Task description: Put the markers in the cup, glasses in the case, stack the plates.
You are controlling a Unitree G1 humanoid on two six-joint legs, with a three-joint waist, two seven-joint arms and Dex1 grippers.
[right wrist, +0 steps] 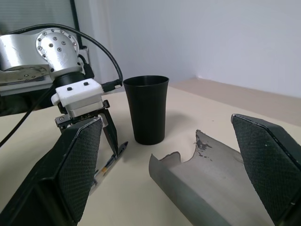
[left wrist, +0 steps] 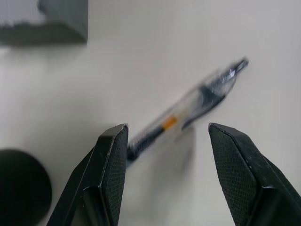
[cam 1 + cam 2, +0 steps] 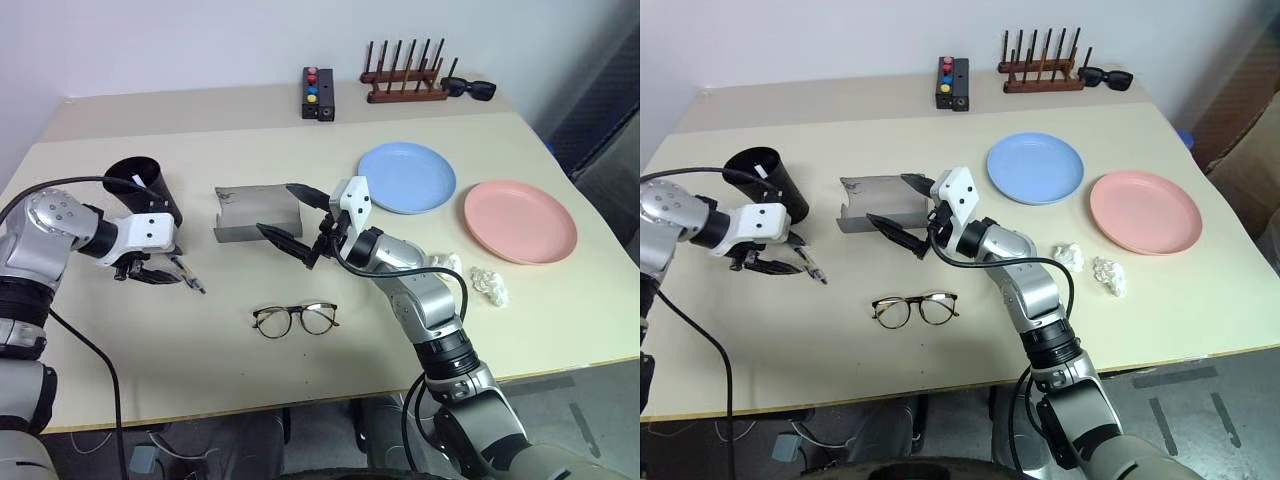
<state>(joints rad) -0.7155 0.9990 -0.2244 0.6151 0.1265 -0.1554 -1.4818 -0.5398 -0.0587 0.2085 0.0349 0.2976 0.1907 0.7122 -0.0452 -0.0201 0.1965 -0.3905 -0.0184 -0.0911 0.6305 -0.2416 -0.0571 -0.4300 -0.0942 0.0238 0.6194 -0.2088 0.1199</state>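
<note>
Beside the cup (image 3: 145,187), a marker (image 2: 188,108) lies under the spread left gripper (image 2: 164,155); glasses (image 3: 295,319) uncased, plates (image 3: 407,177) unstacked; right gripper (image 3: 295,220) spread.

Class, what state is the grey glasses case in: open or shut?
Open. The grey case lies on the table with its lid flipped up; the right wrist view shows the raised curved flap and the hollow behind it.
</note>
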